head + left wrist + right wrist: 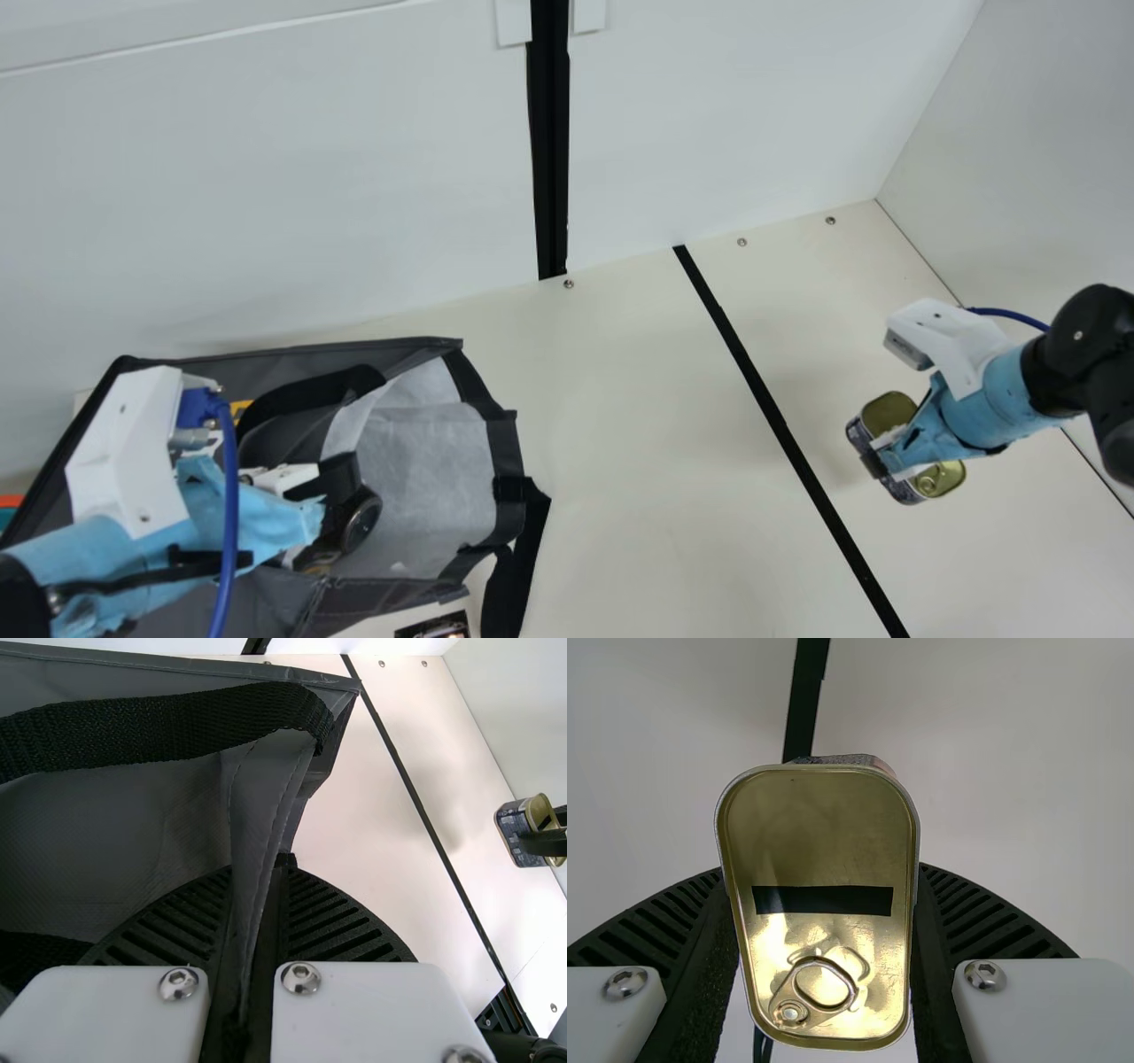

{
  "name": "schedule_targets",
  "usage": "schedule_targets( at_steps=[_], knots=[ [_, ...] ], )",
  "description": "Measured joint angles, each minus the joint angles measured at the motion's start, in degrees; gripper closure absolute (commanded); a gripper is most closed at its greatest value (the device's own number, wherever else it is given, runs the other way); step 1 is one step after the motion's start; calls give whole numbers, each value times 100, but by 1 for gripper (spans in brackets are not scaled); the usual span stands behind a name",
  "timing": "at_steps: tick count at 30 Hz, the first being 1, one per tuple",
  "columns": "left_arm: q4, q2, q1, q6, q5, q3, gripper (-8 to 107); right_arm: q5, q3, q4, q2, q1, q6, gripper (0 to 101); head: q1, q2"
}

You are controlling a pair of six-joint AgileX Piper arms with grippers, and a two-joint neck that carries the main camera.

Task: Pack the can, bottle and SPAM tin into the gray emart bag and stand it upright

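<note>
Left wrist view: left tool [257, 877] pinches the gray bag [133, 833] at left, likely to keep it open, while right tool [822, 870] grips the tin [819, 828] over the counter [638, 443] at right, seemingly for packing.

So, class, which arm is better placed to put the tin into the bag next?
The right, I'd judge: the right gripper already holds the tin, while the left gripper pinches the edge of the bag, which seems useful for steadying it.
</note>
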Motion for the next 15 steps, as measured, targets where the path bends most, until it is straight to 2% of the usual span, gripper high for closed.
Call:
schedule_targets(
  at_steps=[9,15],
  knots=[
    [0,0,0,0,0,0,107,-1,-50,-62,-62,774,509,101,0,9],
    [0,0,0,0,0,0,107,101,-185,-43,-7,1169,559,101,0,0]
  ],
)
